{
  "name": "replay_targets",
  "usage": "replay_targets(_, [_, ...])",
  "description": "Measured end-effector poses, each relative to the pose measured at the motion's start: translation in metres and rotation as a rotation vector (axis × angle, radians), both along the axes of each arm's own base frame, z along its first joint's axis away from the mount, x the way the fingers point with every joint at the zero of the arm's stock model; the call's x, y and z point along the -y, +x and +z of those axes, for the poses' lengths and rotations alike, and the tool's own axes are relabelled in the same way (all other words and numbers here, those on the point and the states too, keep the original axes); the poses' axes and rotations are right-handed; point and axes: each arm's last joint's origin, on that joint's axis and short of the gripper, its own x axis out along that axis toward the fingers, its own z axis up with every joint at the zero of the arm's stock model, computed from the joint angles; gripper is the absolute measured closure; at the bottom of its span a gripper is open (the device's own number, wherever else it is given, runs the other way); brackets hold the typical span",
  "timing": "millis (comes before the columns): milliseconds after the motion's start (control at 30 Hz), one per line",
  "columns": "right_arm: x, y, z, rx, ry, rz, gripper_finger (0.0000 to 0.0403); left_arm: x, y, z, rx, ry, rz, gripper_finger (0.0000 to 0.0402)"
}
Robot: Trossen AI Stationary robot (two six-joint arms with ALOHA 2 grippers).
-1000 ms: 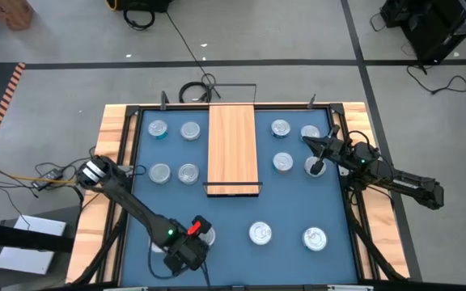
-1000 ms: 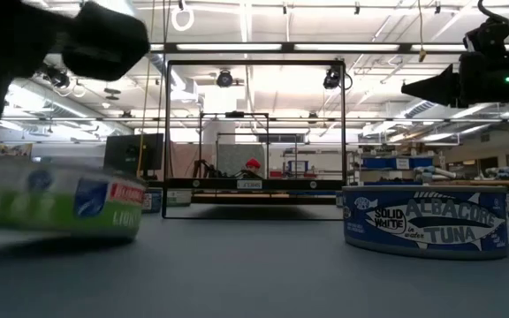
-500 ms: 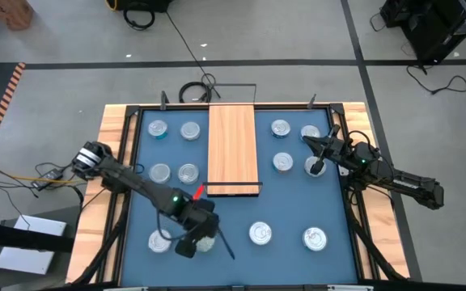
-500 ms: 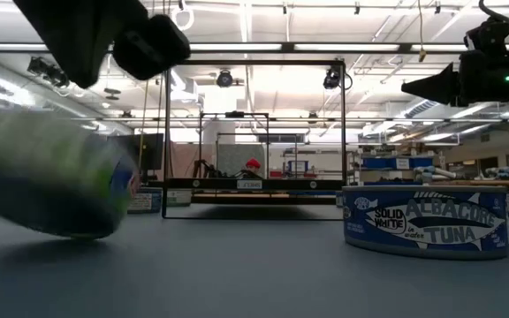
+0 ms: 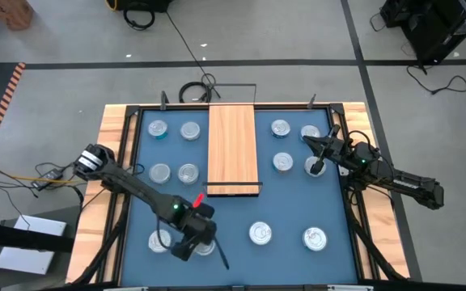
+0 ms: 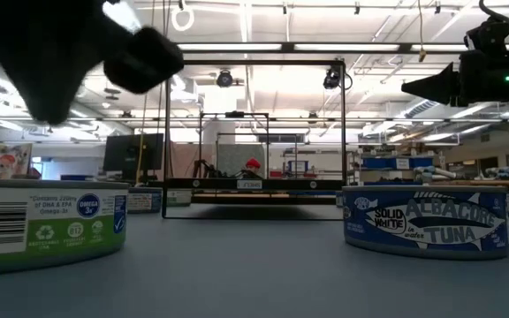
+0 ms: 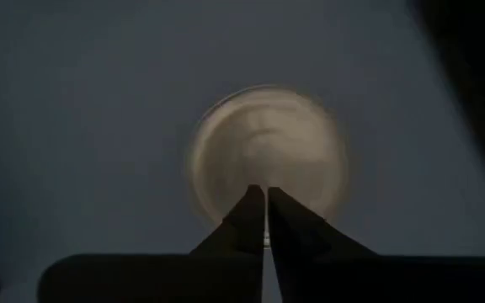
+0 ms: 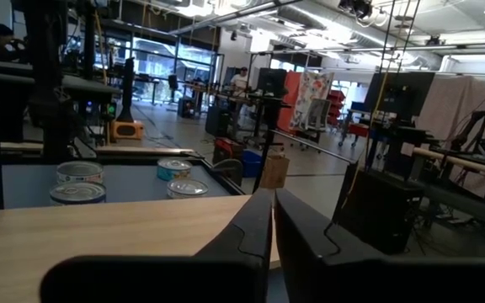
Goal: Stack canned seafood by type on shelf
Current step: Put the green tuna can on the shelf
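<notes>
My left end effector (image 7: 265, 195) hangs right above a silver-topped tin (image 7: 266, 160) at the near edge of the blue table (image 5: 233, 218), fingers pressed together, grasping nothing. My right end effector (image 5: 305, 138) waits clenched and empty over the far right tins (image 5: 283, 162). The shelf (image 5: 233, 148) lies bare mid-table, with the other tins scattered on both sides.

Blue tin (image 6: 426, 221): "SOLID WHITE ALBACORE TUNA", white letters on its side.
Green tin (image 6: 47, 223): "Omega 3s" badge, a barcode, recycling marks; the smaller print is unreadable.
</notes>
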Motion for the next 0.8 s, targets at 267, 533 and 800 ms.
replay_targets(267, [0.0,0.0,0.0,0.002,-0.001,0.0,0.0372,-0.015,0.016,-0.001,0.058,-0.006,0.143,0.0343])
replay_targets(533, [0.0,0.0,0.0,0.002,-0.001,0.001,0.0373,-0.019,0.023,-0.006,0.044,-0.065,0.113,0.0396])
replay_targets(800, [0.0,0.0,0.0,0.002,-0.001,0.002,0.0374,-0.018,0.027,-0.024,-0.016,-0.043,0.105,0.04])
